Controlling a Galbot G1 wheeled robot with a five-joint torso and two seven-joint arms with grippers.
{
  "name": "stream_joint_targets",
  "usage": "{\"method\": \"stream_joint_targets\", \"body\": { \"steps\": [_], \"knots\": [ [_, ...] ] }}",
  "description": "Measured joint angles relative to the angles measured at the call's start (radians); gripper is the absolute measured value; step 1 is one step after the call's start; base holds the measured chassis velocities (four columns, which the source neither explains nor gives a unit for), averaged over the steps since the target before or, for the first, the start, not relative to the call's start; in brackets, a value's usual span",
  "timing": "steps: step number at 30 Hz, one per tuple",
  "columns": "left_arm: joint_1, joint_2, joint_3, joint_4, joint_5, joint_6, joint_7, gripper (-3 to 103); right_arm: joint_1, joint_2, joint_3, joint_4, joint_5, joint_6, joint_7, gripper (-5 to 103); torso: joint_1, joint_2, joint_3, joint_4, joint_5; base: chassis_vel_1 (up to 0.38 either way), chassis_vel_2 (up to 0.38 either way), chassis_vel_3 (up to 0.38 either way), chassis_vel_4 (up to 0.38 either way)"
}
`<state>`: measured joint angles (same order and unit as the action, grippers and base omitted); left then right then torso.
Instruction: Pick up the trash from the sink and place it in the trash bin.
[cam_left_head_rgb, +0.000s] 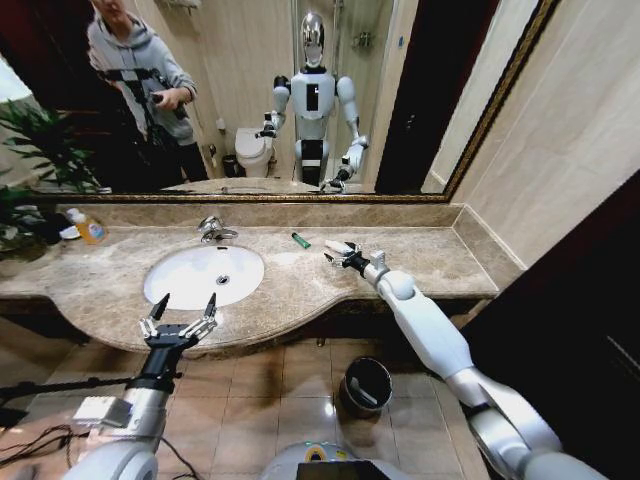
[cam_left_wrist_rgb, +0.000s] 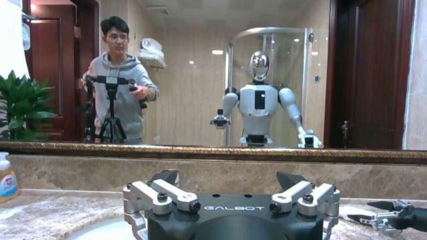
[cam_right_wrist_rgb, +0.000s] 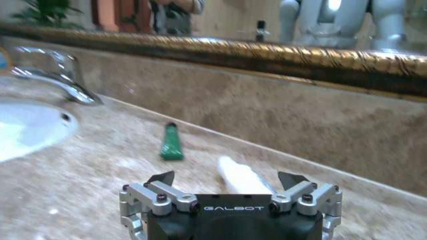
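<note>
A small green tube (cam_left_head_rgb: 300, 240) (cam_right_wrist_rgb: 171, 142) lies on the marble counter to the right of the white sink (cam_left_head_rgb: 185, 272). Beside it lies a white tube (cam_left_head_rgb: 335, 245) (cam_right_wrist_rgb: 240, 175). My right gripper (cam_left_head_rgb: 338, 254) (cam_right_wrist_rgb: 227, 181) is open and low over the counter, with a finger on either side of the white tube's near end. My left gripper (cam_left_head_rgb: 186, 306) (cam_left_wrist_rgb: 228, 178) is open and holds nothing; it hovers over the counter's front edge, just in front of the sink. The dark round trash bin (cam_left_head_rgb: 365, 385) stands on the floor below the counter, between my arms.
A chrome faucet (cam_left_head_rgb: 213, 230) (cam_right_wrist_rgb: 57, 75) stands behind the basin. An orange bottle (cam_left_head_rgb: 90, 229) (cam_left_wrist_rgb: 7, 177) and a plant (cam_left_head_rgb: 35, 150) are at the counter's far left. A gold-framed mirror (cam_left_head_rgb: 300, 100) backs the counter. A wall closes off the right end.
</note>
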<state>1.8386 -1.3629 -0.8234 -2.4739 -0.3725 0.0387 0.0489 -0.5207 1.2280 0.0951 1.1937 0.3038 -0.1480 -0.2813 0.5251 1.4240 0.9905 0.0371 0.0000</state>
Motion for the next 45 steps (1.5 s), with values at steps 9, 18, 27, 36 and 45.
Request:
{"method": "stream_joint_targets", "body": {
  "steps": [9, 18, 27, 36, 45],
  "knots": [
    [0.000, 0.000, 0.000, 0.000, 0.000, 0.000, 0.000, 100, -0.016, -0.017, 0.059, -0.058, -0.032, -0.001, 0.032, 100, 0.000, 0.000, 0.000, -0.0006, 0.0002, 0.000, 0.000, 0.000, 0.000],
    [0.000, 0.000, 0.000, 0.000, 0.000, 0.000, 0.000, 100, -0.015, -0.020, 0.059, -0.066, -0.011, -0.001, 0.017, 78, 0.000, 0.000, 0.000, -0.0003, 0.0001, 0.000, 0.000, 0.000, 0.000],
    [0.000, 0.000, 0.000, 0.000, 0.000, 0.000, 0.000, 100, -0.023, -0.023, 0.059, -0.041, -0.003, -0.001, 0.012, 54, 0.000, 0.000, 0.000, -0.0003, 0.0000, 0.000, 0.000, 0.000, 0.000],
    [0.000, 0.000, 0.000, 0.000, 0.000, 0.000, 0.000, 100, -0.034, -0.030, 0.059, -0.013, -0.001, -0.006, 0.013, 30, 0.000, 0.000, 0.000, -0.0003, 0.0001, 0.000, 0.000, 0.000, 0.000],
    [0.000, 0.000, 0.000, 0.000, 0.000, 0.000, 0.000, 100, -0.069, -0.044, 0.077, 0.041, 0.003, -0.010, 0.019, 25, 0.000, 0.000, 0.000, -0.0003, 0.0001, 0.000, 0.000, 0.000, 0.000]
  ]
}}
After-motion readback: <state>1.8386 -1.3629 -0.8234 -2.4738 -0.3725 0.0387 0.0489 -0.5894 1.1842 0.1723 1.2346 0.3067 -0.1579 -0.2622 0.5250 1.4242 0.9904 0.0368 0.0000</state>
